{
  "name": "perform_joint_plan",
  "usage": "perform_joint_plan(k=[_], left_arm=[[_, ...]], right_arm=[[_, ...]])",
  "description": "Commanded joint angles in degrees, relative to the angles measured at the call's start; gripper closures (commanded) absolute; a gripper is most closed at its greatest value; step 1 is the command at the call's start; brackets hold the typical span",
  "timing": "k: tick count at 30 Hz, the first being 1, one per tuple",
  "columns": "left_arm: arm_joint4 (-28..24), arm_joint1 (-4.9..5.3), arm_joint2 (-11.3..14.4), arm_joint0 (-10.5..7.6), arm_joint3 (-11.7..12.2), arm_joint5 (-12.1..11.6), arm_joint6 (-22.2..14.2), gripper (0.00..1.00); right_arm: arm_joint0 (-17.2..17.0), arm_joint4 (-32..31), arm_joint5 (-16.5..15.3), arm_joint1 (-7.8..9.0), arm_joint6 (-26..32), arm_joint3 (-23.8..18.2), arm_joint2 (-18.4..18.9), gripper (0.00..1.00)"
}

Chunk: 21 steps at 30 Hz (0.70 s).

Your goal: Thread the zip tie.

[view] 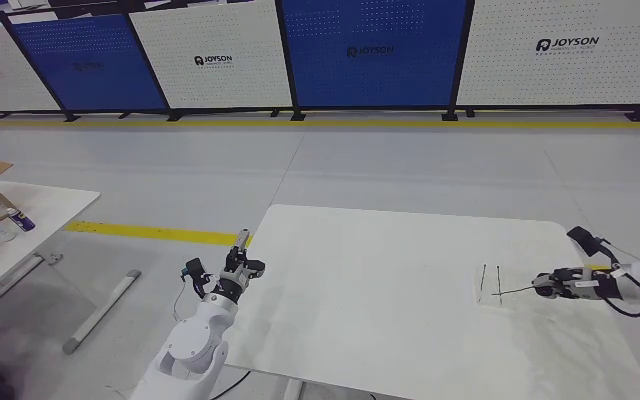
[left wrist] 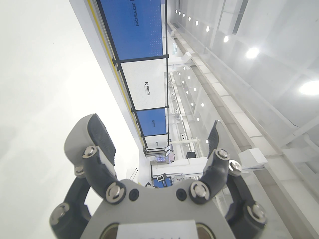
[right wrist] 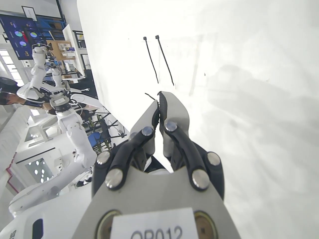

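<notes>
Two black zip ties (right wrist: 150, 59) (right wrist: 164, 59) lie side by side on the white table (right wrist: 224, 26); from above they rest on a small pale pad (view: 491, 297) near the table's right side. My right gripper (right wrist: 159, 98) is shut on a third thin black zip tie (right wrist: 149, 96), whose end sticks out beside the fingertips. In the top view this held zip tie (view: 515, 290) points from the right gripper (view: 542, 286) toward the pad. My left gripper (left wrist: 157, 130) stands open with nothing between its fingers, at the table's left edge (view: 240, 258), far from the zip ties.
The wide white table (view: 380, 300) is bare between the two arms. Blue and white partition panels (view: 370, 50) stand beyond a yellow floor line. Another table (view: 40, 215) stands off to the left.
</notes>
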Motion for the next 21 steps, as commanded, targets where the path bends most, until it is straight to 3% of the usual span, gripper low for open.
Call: perform_joint_plan(k=[1,3,6,11,21], left_arm=[[0.0,0.0,0.0,0.0,0.0,0.0,0.0,0.0],[0.0,0.0,0.0,0.0,0.0,0.0,0.0,0.0],[0.0,0.0,0.0,0.0,0.0,0.0,0.0,0.0],[0.0,0.0,0.0,0.0,0.0,0.0,0.0,0.0],[0.0,0.0,0.0,0.0,0.0,0.0,0.0,0.0]], right_arm=[[-1.5,2.34,-1.93,0.24,-0.5,-2.01,1.01,1.0],[-3.19,5.73,-1.93,0.93,0.34,-4.75,2.63,1.0],[-7.58,10.12,-1.93,2.59,0.34,-12.32,4.67,1.0],[-18.24,17.32,-1.93,6.27,0.34,-31.48,7.05,1.0],[-18.24,17.32,-1.93,6.27,0.34,-31.48,7.05,1.0]])
